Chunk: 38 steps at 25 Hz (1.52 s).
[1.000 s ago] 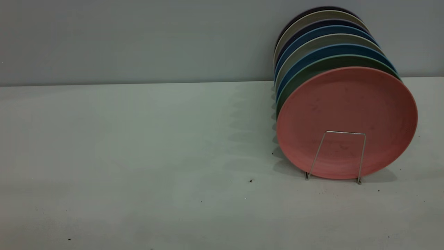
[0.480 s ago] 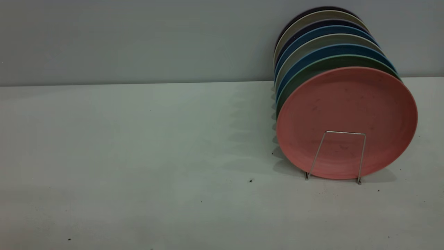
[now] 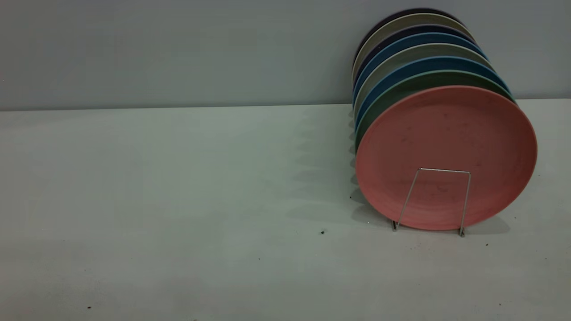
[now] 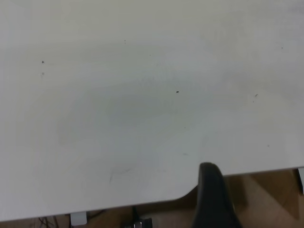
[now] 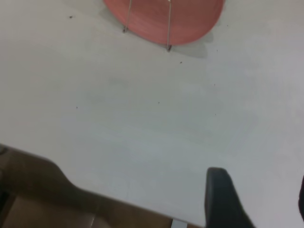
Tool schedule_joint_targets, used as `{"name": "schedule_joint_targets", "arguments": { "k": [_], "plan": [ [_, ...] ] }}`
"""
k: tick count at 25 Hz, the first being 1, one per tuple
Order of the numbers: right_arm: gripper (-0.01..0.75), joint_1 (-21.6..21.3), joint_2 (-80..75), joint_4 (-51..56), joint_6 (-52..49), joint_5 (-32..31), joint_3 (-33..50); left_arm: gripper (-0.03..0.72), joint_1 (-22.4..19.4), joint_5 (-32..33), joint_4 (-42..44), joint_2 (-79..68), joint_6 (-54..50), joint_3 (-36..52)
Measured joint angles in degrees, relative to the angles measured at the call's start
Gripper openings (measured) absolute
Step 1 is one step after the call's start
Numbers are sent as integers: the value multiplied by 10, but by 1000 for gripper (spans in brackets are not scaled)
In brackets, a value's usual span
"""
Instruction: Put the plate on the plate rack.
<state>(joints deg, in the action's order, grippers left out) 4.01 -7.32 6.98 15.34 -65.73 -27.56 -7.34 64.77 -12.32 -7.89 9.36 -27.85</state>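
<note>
The salmon-pink plate [image 3: 446,147] stands upright at the front of a row of plates, at the right of the table. The plate rack [image 3: 444,170] holds it, with a squared silver wire loop across its lower face. The right wrist view shows the plate [image 5: 190,19] and the plate rack [image 5: 168,28] far off across bare table. My right gripper [image 5: 259,190] is open and holds nothing, near the table's front edge. My left gripper [image 4: 256,183] is open too, over the table's front edge. Neither arm shows in the exterior view.
Behind the pink plate stand a teal-green plate [image 3: 401,89], blue plates [image 3: 424,64] and several others, all upright against the grey wall. The white table [image 3: 178,178] stretches left of the rack, with small dark specks [image 3: 322,232]. Brown floor [image 4: 266,199] lies past the table edge.
</note>
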Motion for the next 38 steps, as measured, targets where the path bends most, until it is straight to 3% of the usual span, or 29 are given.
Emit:
{"name": "schedule_joint_targets", "arguments": {
  "k": [6,13,21,38],
  "plan": [
    [399,0,0,0,0,0,0,497,2,0,3,0,0,0],
    [399,0,0,-1,-3,1,0,497,41,0,47,0,-6,0],
    [399,0,0,-35,-54,4,0,497,88,0,111,0,-84,0],
    [399,0,0,-36,-60,4,0,497,91,0,111,0,-85,0]
  ]
}}
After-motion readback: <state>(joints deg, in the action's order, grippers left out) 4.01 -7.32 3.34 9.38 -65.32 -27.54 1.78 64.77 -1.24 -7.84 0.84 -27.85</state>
